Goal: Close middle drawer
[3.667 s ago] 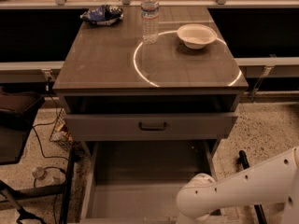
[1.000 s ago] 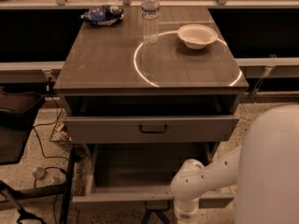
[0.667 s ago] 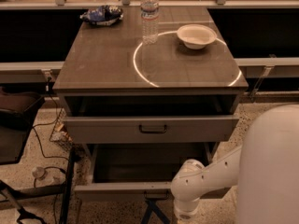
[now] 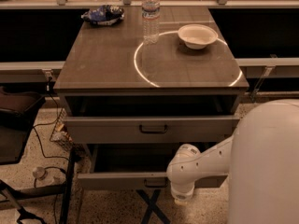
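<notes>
Much further in now sits the middle drawer [image 4: 117, 180], gripper [image 4: 181, 200] low at its front, state untellable.

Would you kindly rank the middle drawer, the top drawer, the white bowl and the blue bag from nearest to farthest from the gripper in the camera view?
The gripper hangs low at the front, right of centre.
1. Middle drawer: right beside it, lowest in view.
2. Top drawer: just above.
3. White bowl: tabletop, back right.
4. Blue bag: back left corner.
</notes>
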`<state>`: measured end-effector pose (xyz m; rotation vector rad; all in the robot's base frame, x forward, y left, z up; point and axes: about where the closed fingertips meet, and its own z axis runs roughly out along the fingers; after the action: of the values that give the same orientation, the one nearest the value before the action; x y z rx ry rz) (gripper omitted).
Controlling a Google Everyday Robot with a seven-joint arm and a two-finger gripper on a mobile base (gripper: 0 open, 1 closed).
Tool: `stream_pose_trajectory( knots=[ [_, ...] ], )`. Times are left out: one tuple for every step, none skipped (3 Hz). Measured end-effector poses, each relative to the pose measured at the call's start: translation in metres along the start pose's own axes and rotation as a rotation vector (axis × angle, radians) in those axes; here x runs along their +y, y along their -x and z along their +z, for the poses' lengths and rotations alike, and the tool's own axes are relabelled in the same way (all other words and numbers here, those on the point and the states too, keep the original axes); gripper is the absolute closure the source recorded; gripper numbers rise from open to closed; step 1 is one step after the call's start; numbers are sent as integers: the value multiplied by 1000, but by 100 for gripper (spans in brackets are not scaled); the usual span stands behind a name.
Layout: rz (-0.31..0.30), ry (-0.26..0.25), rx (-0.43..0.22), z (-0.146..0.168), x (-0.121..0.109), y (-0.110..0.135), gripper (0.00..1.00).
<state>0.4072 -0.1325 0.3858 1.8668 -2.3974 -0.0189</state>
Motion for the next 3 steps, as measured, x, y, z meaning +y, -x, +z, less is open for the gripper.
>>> stream_pose_trajectory(
  knots=[
    [13,-56,-9,-12,-21,14,100],
    [18,-57,-8,-12,-21,14,100],
    [36,-41,-34,-6,-15,14,100]
  ],
)
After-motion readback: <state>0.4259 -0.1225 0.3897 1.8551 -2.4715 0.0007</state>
